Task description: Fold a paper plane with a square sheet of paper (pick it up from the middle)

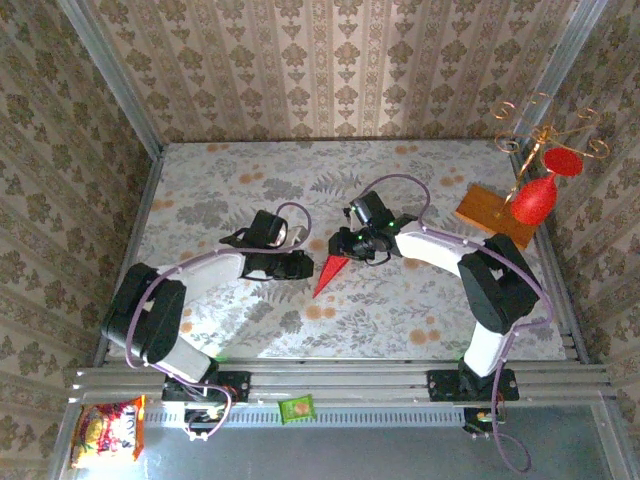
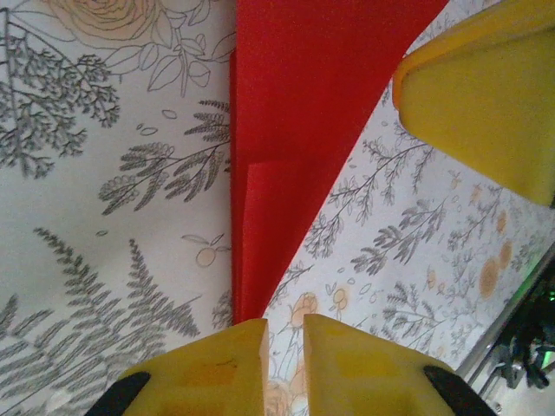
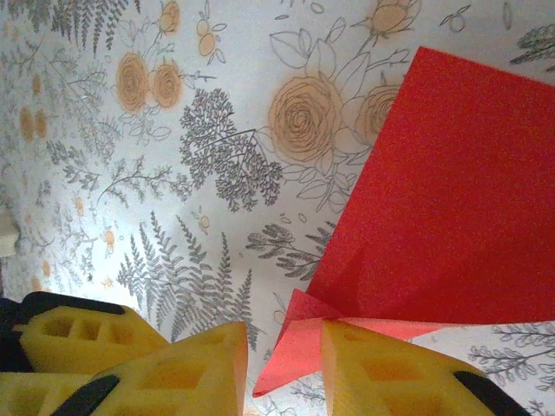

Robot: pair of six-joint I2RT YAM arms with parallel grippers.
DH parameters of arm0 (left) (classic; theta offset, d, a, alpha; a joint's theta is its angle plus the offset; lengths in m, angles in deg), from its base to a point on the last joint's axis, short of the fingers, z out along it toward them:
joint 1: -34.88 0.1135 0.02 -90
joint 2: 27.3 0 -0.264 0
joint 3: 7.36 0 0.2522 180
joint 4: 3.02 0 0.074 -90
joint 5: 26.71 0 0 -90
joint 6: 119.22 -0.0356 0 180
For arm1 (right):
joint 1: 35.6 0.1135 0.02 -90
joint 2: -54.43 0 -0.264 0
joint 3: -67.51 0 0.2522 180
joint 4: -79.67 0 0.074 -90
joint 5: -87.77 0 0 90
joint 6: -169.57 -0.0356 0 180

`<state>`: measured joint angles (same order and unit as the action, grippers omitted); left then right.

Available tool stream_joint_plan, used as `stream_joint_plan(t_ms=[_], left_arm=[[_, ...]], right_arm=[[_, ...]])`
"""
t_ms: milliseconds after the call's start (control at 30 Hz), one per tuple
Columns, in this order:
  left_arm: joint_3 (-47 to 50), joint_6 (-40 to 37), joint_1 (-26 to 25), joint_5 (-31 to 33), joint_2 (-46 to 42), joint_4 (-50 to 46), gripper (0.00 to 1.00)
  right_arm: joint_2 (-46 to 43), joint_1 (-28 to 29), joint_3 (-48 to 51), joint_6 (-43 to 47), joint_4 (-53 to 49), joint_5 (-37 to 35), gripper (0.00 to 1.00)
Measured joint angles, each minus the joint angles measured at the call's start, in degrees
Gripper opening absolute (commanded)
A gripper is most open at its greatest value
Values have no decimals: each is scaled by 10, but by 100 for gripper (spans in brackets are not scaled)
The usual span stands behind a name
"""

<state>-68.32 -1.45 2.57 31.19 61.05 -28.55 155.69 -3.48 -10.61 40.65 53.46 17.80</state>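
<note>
Left wrist view: paper plane (image 2: 295, 130) looks light and floppy; pinch its crease. Both jaws slightly parted, clamping nothing.

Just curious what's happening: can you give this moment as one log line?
paper: red pointed dart | left end effector: slightly open, at its tip | right end effector: open, at its wide end

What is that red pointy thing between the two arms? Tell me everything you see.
It is thin, bright red paper, folded into a narrow dart with sharp creases and overlapping layers. It lies on the flowered tablecloth, point toward the near left. The left gripper sits at its tip, the right gripper by a corner, jaws slightly apart.
</note>
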Motion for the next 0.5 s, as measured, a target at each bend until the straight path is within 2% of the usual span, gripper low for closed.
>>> stream_joint_plan(t_ms=[233,500], left_arm=[[0,20,-2,-7,25,48,31],[0,17,-19,-9,64,59,34]], right_arm=[[13,-1,2,2,-2,-17,30],[28,-4,2,2,-2,-16,30]])
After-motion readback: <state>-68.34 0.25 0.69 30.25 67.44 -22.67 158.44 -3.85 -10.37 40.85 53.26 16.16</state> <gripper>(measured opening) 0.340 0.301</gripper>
